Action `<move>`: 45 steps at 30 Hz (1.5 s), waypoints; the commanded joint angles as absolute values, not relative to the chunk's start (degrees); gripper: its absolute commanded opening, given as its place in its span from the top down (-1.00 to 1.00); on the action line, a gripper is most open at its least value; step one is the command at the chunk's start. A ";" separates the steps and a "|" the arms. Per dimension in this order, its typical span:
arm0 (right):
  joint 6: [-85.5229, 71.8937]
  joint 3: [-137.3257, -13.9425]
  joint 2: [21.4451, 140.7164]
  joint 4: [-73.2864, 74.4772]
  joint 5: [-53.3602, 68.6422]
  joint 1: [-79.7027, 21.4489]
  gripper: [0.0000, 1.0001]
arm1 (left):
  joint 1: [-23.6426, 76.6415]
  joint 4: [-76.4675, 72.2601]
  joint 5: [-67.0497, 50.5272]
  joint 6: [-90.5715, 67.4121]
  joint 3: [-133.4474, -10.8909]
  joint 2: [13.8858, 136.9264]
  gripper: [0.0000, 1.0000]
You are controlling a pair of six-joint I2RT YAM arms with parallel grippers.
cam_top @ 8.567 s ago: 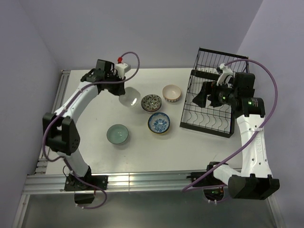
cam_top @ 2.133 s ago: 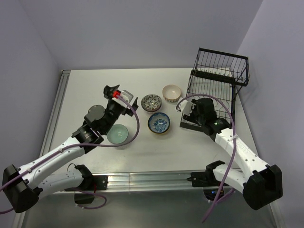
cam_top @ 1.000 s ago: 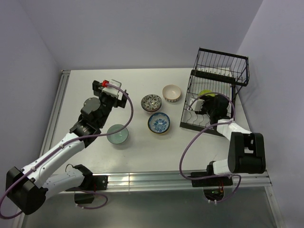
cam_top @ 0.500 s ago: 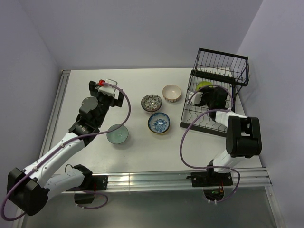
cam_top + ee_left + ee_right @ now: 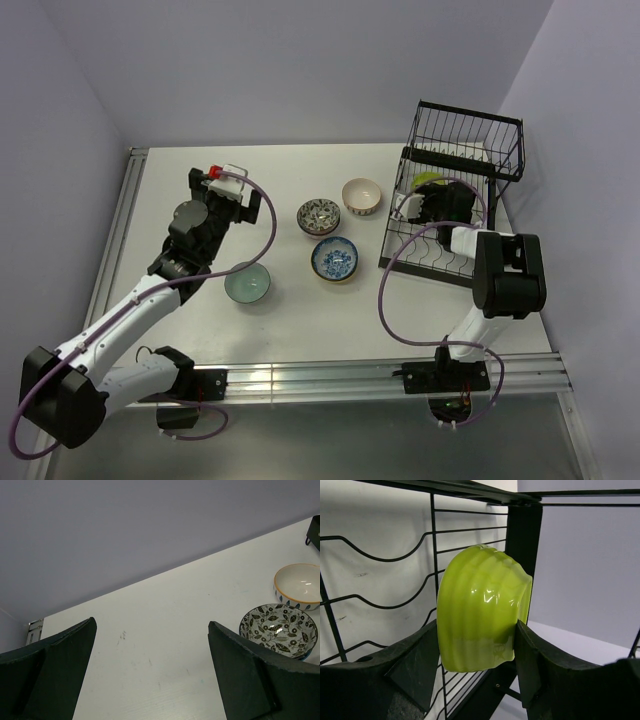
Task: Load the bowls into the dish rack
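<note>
Lime-green bowl is clamped on edge between the right gripper's fingers, close against the dish rack wires at the bench's far right corner; I judge it should seat in a slot before letting go. Left gripper gapes, holding nothing, toward the far edge. Count: four bowls loose mid-bench (teal, floral, cream, blue-and-white), one held, one rack.

My right pincer sits hemmed in by dish rack wires, with an upright post right behind the lime-green bowl. The left pincer faces open tabletop; the floral bowl and cream bowl block its right.
</note>
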State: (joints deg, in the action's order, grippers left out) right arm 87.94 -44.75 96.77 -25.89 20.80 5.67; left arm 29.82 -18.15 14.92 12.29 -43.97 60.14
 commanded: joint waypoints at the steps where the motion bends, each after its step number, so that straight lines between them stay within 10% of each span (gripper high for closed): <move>1: 88.86 -47.55 97.46 -30.76 21.36 5.80 1.00 | 29.44 -20.74 14.06 11.07 -44.65 60.21 -0.99; 27: 89.04 -52.64 106.61 -36.39 19.43 4.31 0.92 | 28.12 -20.31 14.33 10.99 -44.65 61.44 -0.99; 33: 88.68 -53.52 107.32 -35.34 17.67 3.60 0.46 | 27.95 -19.95 14.50 11.25 -44.47 61.00 -0.99; 40: 89.03 -53.26 104.86 -31.29 19.51 3.60 -0.63 | 28.04 -19.95 14.15 10.99 -44.65 61.17 -0.99; 45: 89.91 -53.09 103.01 -27.60 20.92 3.60 -0.87 | 27.95 -19.51 13.97 10.99 -44.65 60.91 -0.99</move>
State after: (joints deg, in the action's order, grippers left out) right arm 89.06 -51.37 106.65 -28.67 19.14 3.99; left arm 28.21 -18.13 14.83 12.27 -43.97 61.36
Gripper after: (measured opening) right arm 0.927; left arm 0.995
